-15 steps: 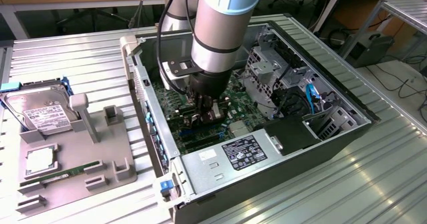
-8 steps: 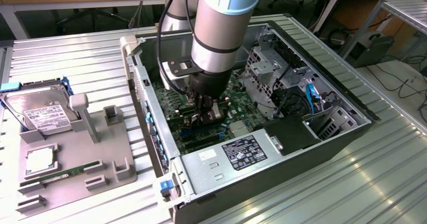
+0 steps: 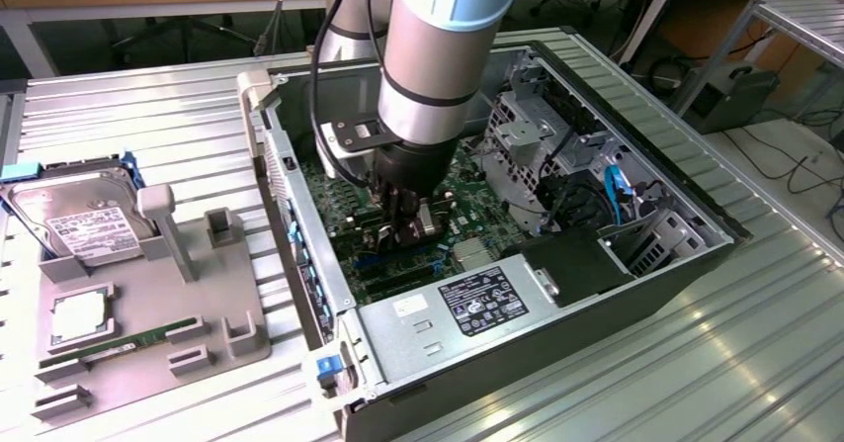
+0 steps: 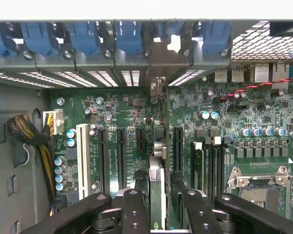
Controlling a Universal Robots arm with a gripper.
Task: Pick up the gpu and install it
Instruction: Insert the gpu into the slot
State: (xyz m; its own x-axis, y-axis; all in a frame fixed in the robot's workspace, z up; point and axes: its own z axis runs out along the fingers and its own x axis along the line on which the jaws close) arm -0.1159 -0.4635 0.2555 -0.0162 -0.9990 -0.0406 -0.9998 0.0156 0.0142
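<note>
- Green gpu (image 4: 156,195) stands on edge between my gripper (image 4: 158,207) fingers, long axis along the motherboard (image 4: 263,146) slots.
- Gripper jaws bracket it; grip uncertain.

No text, brand or number can be read with certainty. In the exterior view the power supply (image 3: 449,309) in the open computer case (image 3: 686,264) carries a black label (image 3: 484,302) with white print and small certification marks, all too fine to make out. The hard drive (image 3: 77,220) on the grey holder tray (image 3: 145,353) has a white label with dark lines of print, also unreadable. In the wrist view the motherboard (image 4: 136,126) bears tiny white silkscreen lettering beside its expansion slots (image 4: 112,158), too small to decipher.
</note>
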